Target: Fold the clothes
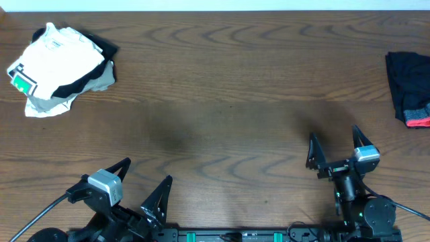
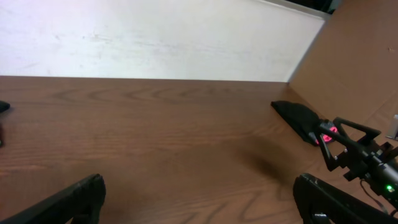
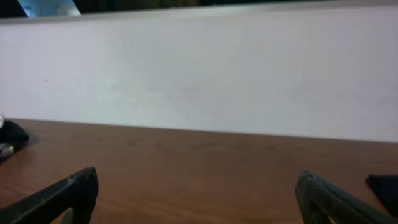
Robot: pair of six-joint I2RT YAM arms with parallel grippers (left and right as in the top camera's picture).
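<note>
A brown wood-grain table (image 1: 228, 101) carries it all. In the far left corner a crumpled white T-shirt (image 1: 57, 60), with a green mark on its left edge, sits heaped over a black garment (image 1: 80, 85) that pokes out along its right side. At the right edge, well apart from that heap, lies a black piece with red trim (image 1: 407, 84), its red hem on the near side.

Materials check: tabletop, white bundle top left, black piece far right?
Tabletop: wood or wood-look laminate, brown, swirling grain, matte. White bundle: soft fabric, probably cotton knit; it slumps in crumpled folds. Black piece: matte cloth too, red trim on one edge; weave too small to tell.
</note>
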